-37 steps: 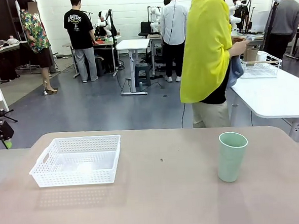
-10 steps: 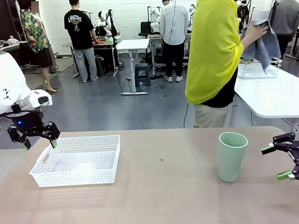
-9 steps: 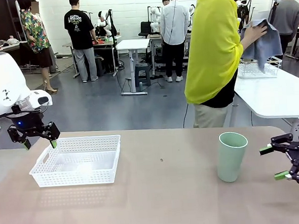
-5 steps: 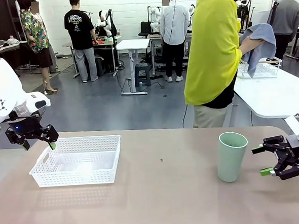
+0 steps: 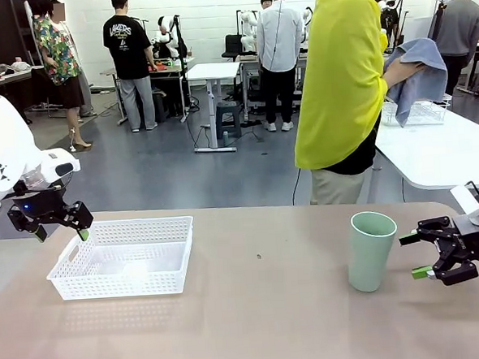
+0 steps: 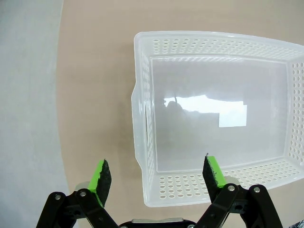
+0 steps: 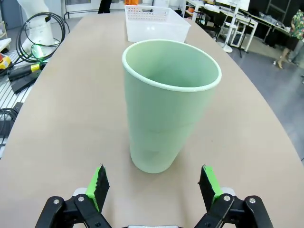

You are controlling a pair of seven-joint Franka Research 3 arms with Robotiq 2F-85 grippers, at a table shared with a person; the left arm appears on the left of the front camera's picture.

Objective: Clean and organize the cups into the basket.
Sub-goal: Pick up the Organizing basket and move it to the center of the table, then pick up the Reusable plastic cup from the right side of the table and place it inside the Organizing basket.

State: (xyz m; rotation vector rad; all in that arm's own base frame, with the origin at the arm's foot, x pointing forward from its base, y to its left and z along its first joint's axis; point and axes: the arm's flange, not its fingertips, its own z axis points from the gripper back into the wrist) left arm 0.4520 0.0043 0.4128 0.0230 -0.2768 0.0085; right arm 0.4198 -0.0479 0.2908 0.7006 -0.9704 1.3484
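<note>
1. My left jaws: released, holding nothing, spread above the left end of the basket (image 5: 116,285).
2. Mint cup (image 5: 371,251): upright on the tabletop (image 5: 265,324), well right of the basket.
3. My right jaws: released, just beyond the cup on its side away from the basket, not touching it.

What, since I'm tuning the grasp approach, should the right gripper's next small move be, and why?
Probably ease the right gripper forward until its open fingers straddle the mint cup. The cup stands upright, centred ahead of the jaws in the right wrist view, but clear of the pads, so closing now would likely catch nothing.
</note>
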